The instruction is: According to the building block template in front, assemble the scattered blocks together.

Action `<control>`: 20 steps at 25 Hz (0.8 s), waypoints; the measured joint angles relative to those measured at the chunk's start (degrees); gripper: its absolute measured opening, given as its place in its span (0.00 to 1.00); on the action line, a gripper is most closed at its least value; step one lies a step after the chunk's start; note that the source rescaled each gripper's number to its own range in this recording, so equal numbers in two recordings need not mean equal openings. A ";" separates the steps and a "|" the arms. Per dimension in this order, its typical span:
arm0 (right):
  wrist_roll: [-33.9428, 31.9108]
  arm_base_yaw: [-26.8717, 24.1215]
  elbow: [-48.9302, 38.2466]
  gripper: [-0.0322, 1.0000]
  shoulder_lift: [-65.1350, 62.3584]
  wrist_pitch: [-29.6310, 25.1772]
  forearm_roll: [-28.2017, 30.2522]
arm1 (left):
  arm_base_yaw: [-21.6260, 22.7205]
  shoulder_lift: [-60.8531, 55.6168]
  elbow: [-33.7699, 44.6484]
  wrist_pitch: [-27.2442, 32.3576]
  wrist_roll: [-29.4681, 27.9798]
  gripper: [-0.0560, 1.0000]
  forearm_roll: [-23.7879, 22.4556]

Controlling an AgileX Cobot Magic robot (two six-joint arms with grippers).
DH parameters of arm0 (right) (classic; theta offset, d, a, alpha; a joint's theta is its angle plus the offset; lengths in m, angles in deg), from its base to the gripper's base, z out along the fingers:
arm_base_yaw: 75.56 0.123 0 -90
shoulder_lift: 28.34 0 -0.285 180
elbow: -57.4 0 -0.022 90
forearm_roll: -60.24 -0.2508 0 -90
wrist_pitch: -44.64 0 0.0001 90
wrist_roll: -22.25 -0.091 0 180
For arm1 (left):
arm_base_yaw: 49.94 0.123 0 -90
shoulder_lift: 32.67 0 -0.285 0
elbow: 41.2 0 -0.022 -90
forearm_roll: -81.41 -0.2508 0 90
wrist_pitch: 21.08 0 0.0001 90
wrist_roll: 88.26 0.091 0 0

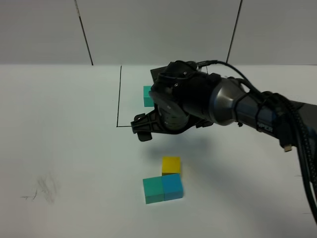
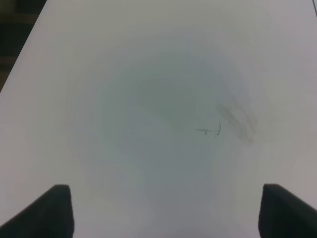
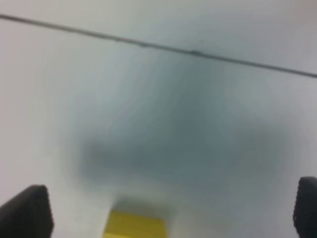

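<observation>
- Blocks first: the three scattered blocks sit together near the front middle of the white worktop [image 1: 59,129] — a matte teal-green cube [image 1: 153,190] and a matte blue cube [image 1: 173,187] touching side by side, and a matte yellow cube [image 1: 171,165] touching the far side of the blue one, so they form an L.
- Building block template [image 1: 147,95]: only a teal cube of it shows, inside the thin black drawn frame [image 1: 119,94] farther back; the right arm covers the rest, so its full layout cannot be checked here.
- Right gripper [image 1: 141,130]: it hangs above the worktop between the template and the assembled cubes, apart from all of them. In the right wrist view its jaws stand spread wide with nothing between them, and the yellow cube [image 3: 134,226] lies below, free of them.
- Left gripper [image 2: 163,210]: its jaws are spread over bare worktop bearing a faint pencil smudge [image 2: 233,121]; it holds nothing.
- Step in hand, as I judge it: the yellow cube looks placed and let go, which seems to finish the L.
- Next move: probably lift the right arm clear without nudging the cubes, then compare the L with the template once it is uncovered.
</observation>
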 joint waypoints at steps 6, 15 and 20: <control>9.69 -6.61 0.00 1.00 -4.74 -4.16 3.54 | 0.00 0.00 0.00 0.00 0.00 0.67 0.00; 36.75 -21.96 0.00 1.00 -13.27 -9.68 3.90 | 0.00 0.00 0.00 0.00 0.00 0.67 0.00; 47.28 -30.16 -0.08 1.00 -19.77 -16.94 0.17 | 0.00 0.00 0.00 0.00 0.00 0.67 0.00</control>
